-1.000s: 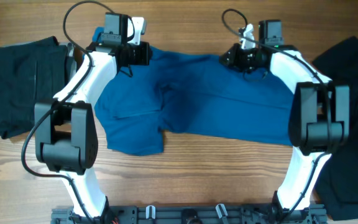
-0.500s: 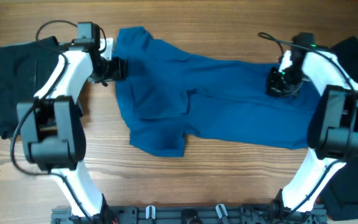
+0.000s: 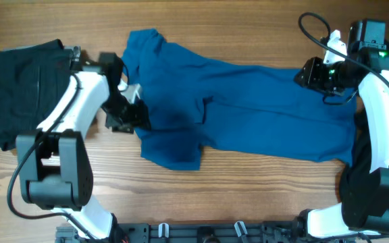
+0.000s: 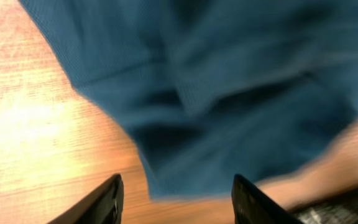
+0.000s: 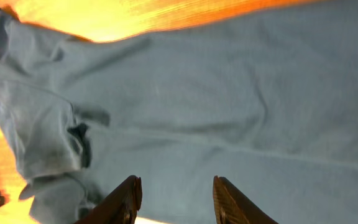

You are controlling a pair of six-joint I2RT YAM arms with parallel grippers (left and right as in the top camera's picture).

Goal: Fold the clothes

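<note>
The blue shirt (image 3: 248, 101) lies rumpled on the tabletop (image 3: 248, 196), reaching from the left tool (image 4: 177, 186) to the right tool (image 5: 176, 186). Both tools are spread and hold nothing. The left one is at the shirt's edge, the right one over its cloth. The shirt looks light, limp and quick to bunch, so a hem or sleeve corner nearest each tool seems the best hold. A black garment (image 3: 19, 88) lies on the left tool's far side. No container is in view.

Overhead cam straight down; wrist cams close, all share shirt (image 3: 262, 108).
</note>
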